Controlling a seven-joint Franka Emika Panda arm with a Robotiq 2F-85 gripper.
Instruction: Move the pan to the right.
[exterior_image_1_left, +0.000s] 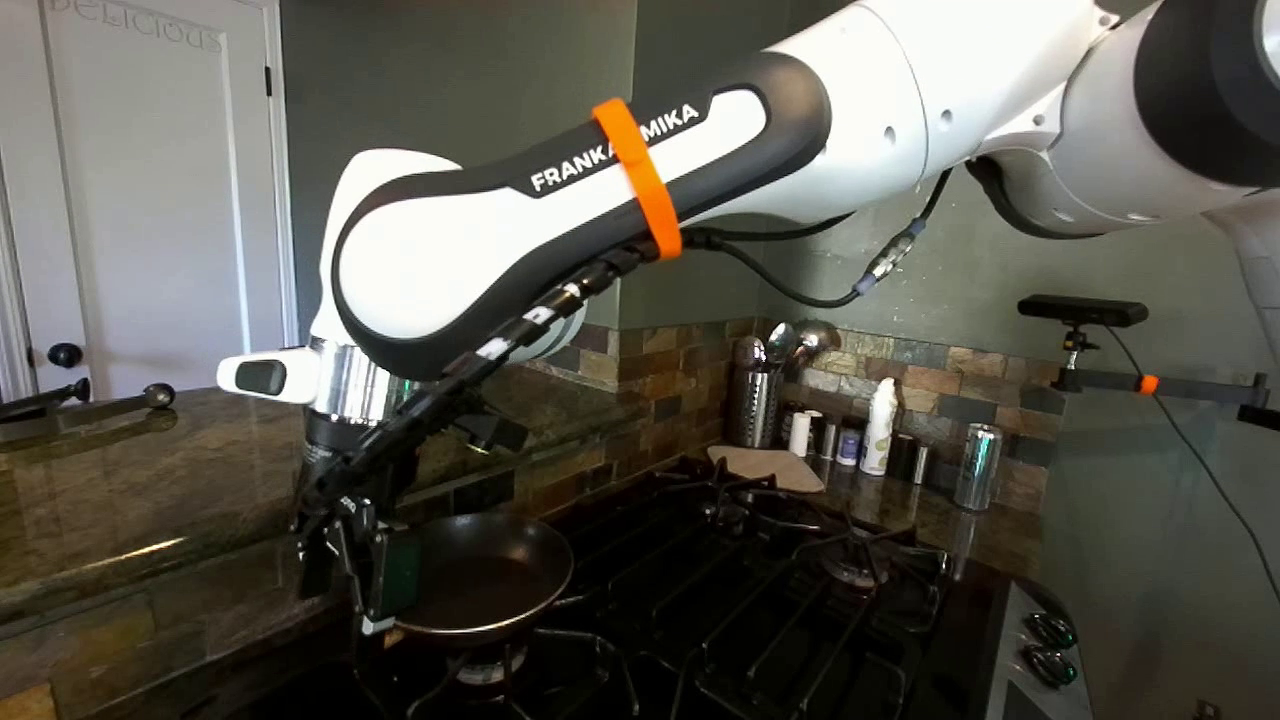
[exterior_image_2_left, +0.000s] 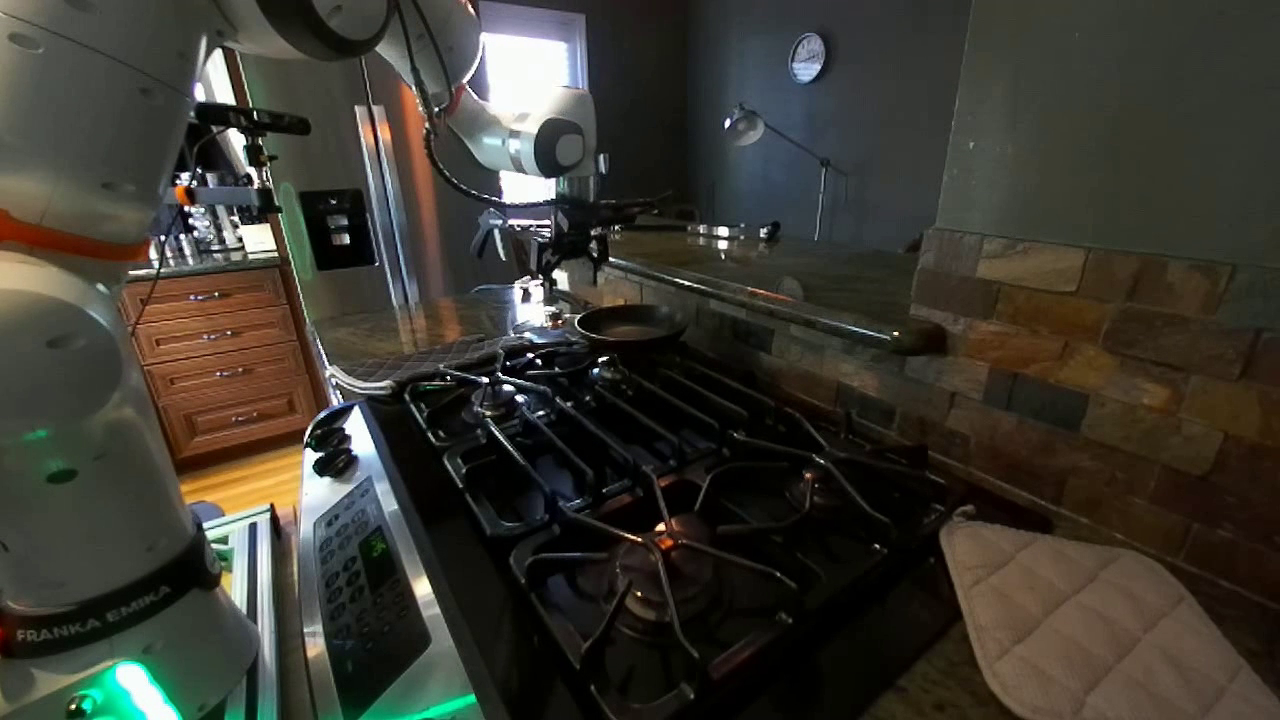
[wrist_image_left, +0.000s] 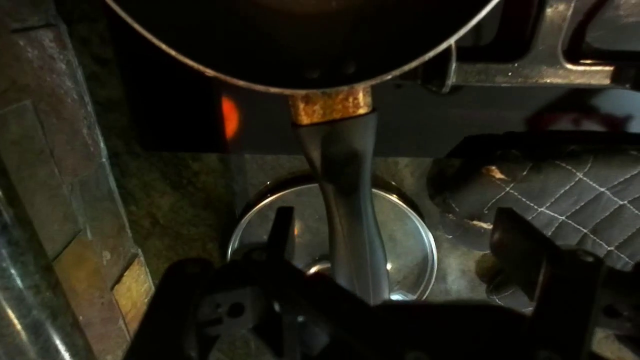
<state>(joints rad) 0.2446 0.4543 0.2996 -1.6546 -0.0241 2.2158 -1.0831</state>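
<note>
The pan (exterior_image_1_left: 490, 580) is round, shallow and dark, and sits on the stove grate by the backsplash. It also shows in an exterior view (exterior_image_2_left: 630, 325) and at the top of the wrist view (wrist_image_left: 300, 40). Its dark handle (wrist_image_left: 347, 200) points toward my gripper in the wrist view. My gripper (wrist_image_left: 398, 235) is open. The handle lies between the two fingers in that picture, nearer the left finger, with gaps showing on both sides. Both exterior views show the gripper (exterior_image_1_left: 352, 595) (exterior_image_2_left: 572, 265) at the handle side of the pan. The handle is hidden there.
A glass lid (wrist_image_left: 410, 230) lies on the counter under the handle. A dark quilted mitt (wrist_image_left: 575, 200) lies beside it. A raised stone ledge (exterior_image_2_left: 780, 285) runs along the back. Several grates (exterior_image_2_left: 600, 460) cover the stove. A pale pot holder (exterior_image_2_left: 1100, 610) lies at the stove's far end.
</note>
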